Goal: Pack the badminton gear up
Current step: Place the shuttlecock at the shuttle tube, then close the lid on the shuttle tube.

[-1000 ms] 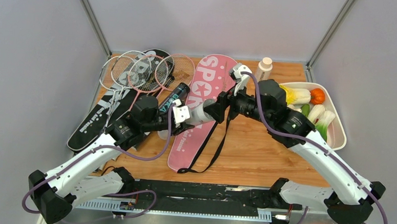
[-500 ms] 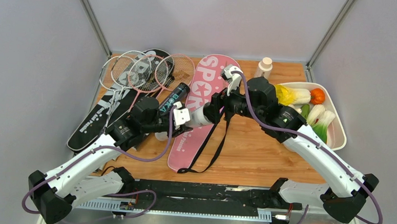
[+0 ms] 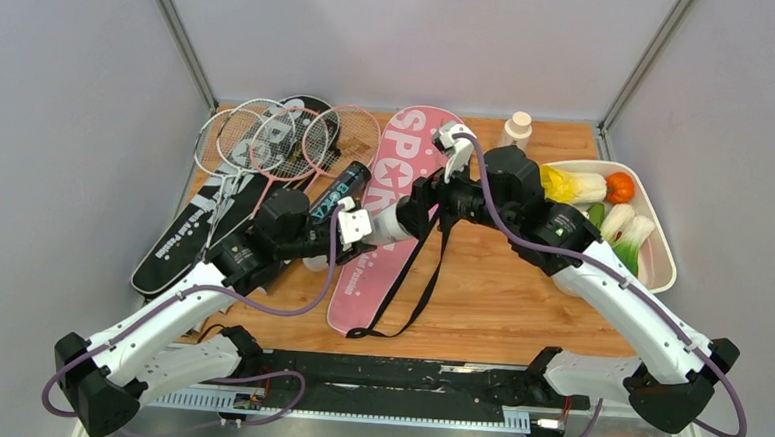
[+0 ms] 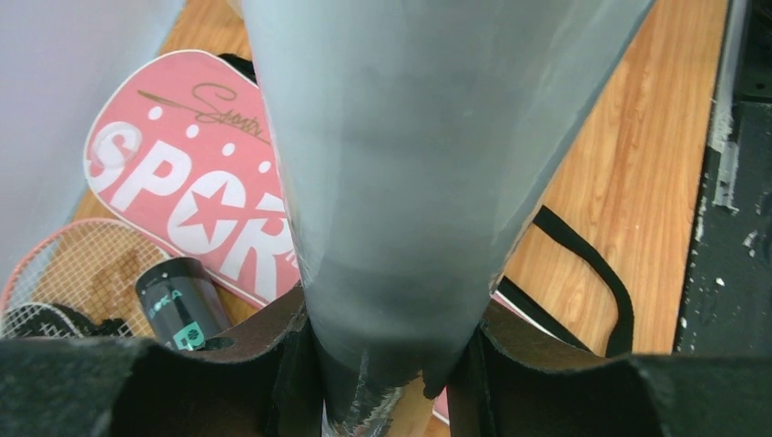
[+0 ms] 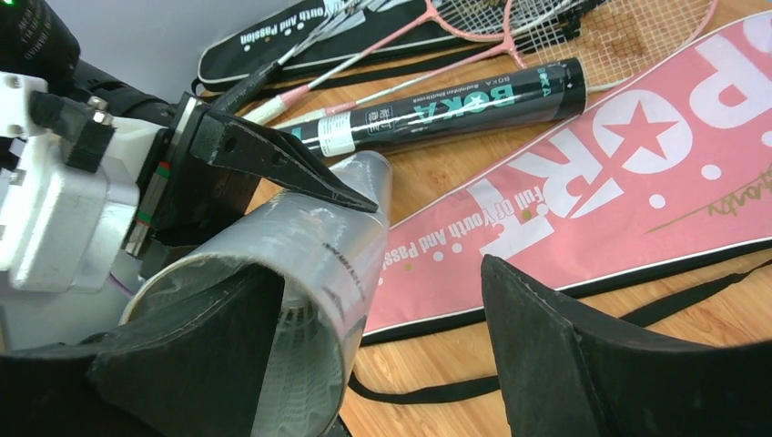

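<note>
My left gripper is shut on a translucent white tube and holds it lifted over the pink SPORT bag. My right gripper is open at the tube's open mouth, with one finger at the opening and the other outside. White shuttlecock feathers show inside the tube. A black tube lies beside the pink bag. White and pink rackets rest on a black bag at the back left.
The pink bag's black strap loops over the wooden table. A small white bottle with a beige cap stands at the back. A white tray of toy vegetables sits at the right edge. Grey walls close in both sides.
My right gripper has stayed at the tube's open end and its jaws have spread wider. The left gripper and tube have hardly moved.
</note>
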Controlling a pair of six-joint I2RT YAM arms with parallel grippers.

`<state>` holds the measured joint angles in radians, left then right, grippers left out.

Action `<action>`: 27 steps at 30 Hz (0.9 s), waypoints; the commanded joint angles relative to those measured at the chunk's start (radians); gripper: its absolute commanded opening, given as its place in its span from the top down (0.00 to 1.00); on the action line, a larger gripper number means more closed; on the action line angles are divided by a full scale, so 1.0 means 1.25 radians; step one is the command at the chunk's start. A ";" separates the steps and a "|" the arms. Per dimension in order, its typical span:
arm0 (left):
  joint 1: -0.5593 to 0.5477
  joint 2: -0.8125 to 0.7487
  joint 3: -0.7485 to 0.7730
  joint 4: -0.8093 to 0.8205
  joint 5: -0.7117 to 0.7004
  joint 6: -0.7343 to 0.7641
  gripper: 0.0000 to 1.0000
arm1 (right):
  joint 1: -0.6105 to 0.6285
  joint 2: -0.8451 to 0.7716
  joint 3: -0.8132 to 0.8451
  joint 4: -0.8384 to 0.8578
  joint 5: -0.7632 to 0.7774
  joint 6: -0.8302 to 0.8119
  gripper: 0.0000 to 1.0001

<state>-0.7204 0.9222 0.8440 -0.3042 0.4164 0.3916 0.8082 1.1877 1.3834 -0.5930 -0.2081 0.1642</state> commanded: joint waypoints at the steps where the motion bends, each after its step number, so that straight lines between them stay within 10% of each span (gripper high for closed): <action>1: -0.004 -0.020 0.012 0.107 -0.069 -0.016 0.74 | -0.013 -0.044 0.058 0.014 0.024 0.033 0.18; 13: -0.003 -0.043 -0.004 0.139 -0.147 -0.038 0.74 | -0.034 -0.113 0.046 0.127 0.103 0.083 0.21; 27: -0.004 -0.195 -0.092 0.231 -0.216 -0.045 0.73 | -0.159 0.014 -0.126 0.531 0.554 0.155 0.25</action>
<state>-0.7223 0.7319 0.7422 -0.1299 0.1722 0.3443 0.6861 1.0855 1.2568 -0.1055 0.3180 0.2901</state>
